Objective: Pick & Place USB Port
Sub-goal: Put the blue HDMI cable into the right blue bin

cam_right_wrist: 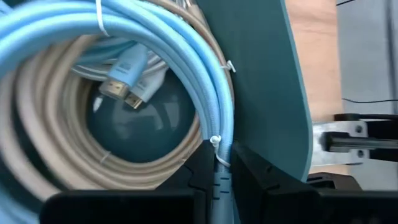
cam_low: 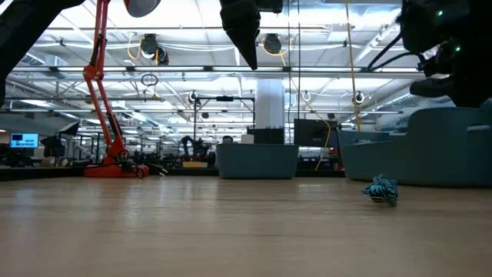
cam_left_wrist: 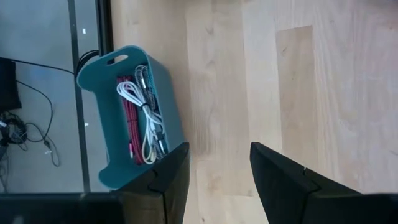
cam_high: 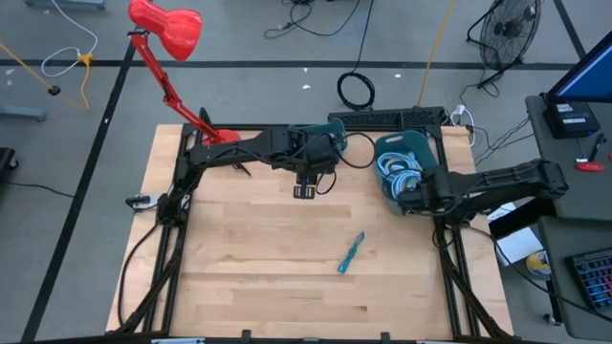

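Light-blue cable (cam_right_wrist: 211, 99) sits clenched in the right hand (cam_right_wrist: 222, 163) inside the teal bin (cam_right_wrist: 261, 74).

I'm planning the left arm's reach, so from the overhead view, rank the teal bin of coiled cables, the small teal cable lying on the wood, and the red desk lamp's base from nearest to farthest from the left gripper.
1. Teal bin of coiled cables, to the robot's right of the left gripper.
2 and 3. Small teal cable, toward the table's front, and red desk lamp's base, at the rear edge: too close to call.

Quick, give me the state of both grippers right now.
Left gripper: open, empty, above the table.
Right gripper: closed on the light blue cable coiled inside the teal bin.
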